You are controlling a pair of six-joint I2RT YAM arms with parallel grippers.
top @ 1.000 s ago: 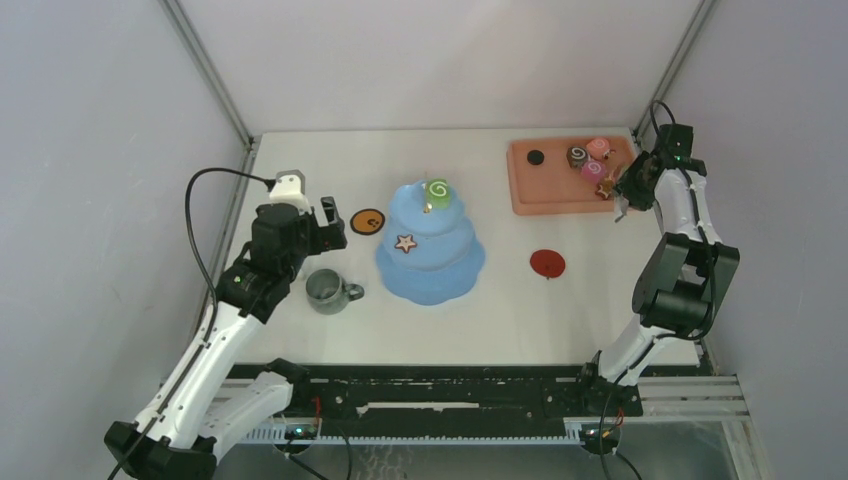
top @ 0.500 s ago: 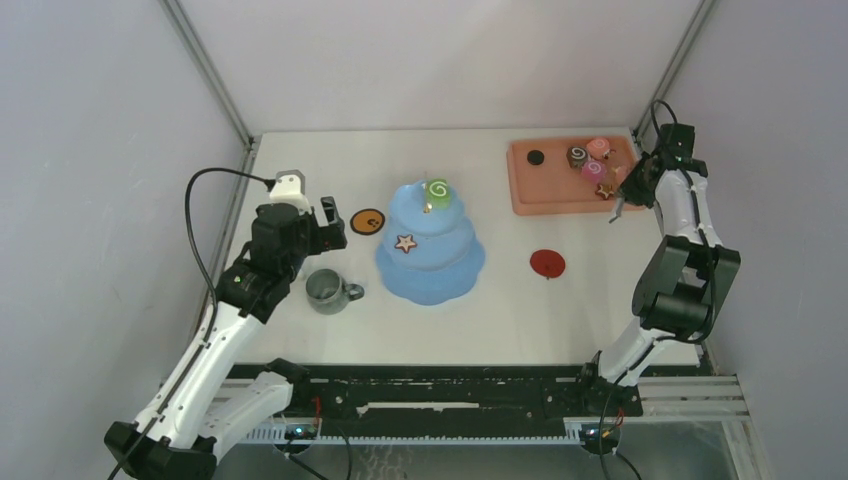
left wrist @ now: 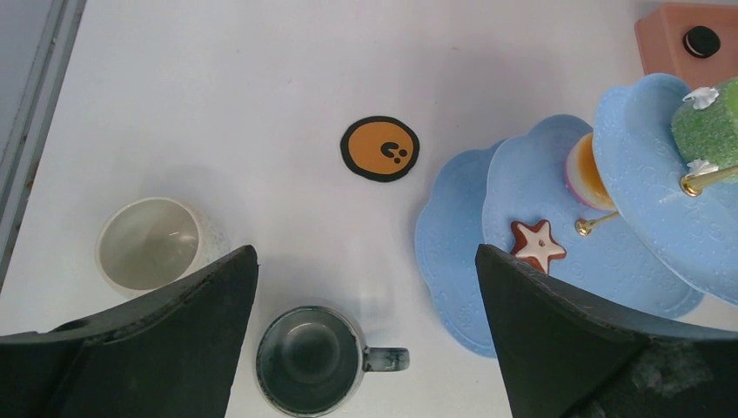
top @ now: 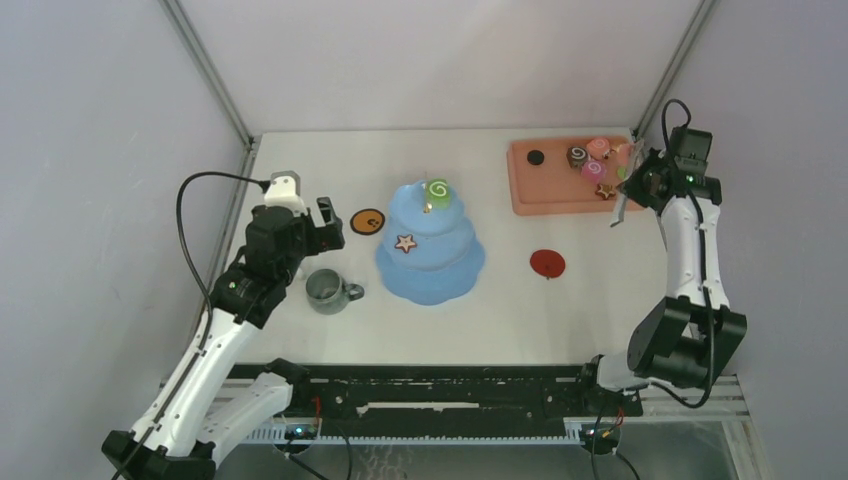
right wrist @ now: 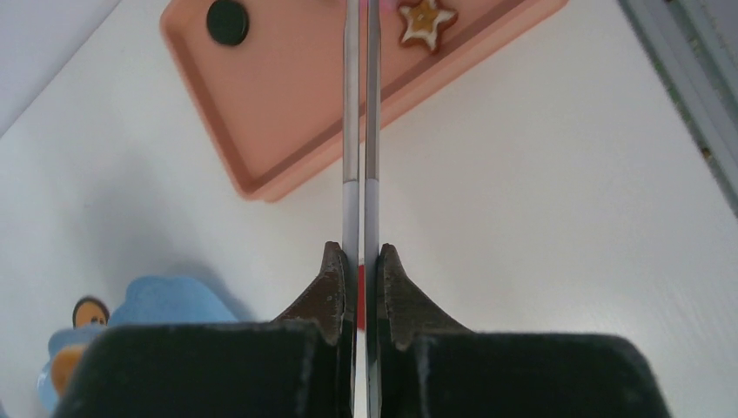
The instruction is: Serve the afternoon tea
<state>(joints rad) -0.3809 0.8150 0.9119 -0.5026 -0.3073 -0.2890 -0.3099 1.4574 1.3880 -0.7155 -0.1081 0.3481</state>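
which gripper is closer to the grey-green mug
Left. The left gripper hangs open right by the grey-green mug, a little beyond it. The right gripper is far off on the opposite side, near the salmon-pink tray, shut on the metal tongs.

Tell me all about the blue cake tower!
The cake stand is light blue, plastic-looking, with three round wavy-edged tiers, smaller toward the top, on a gold centre post. It stands upright on the white table. A green swirl roll sits on top; a star cookie lies on the middle tier.

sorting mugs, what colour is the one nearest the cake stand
The mug is grey-green; left wrist view shows it best.
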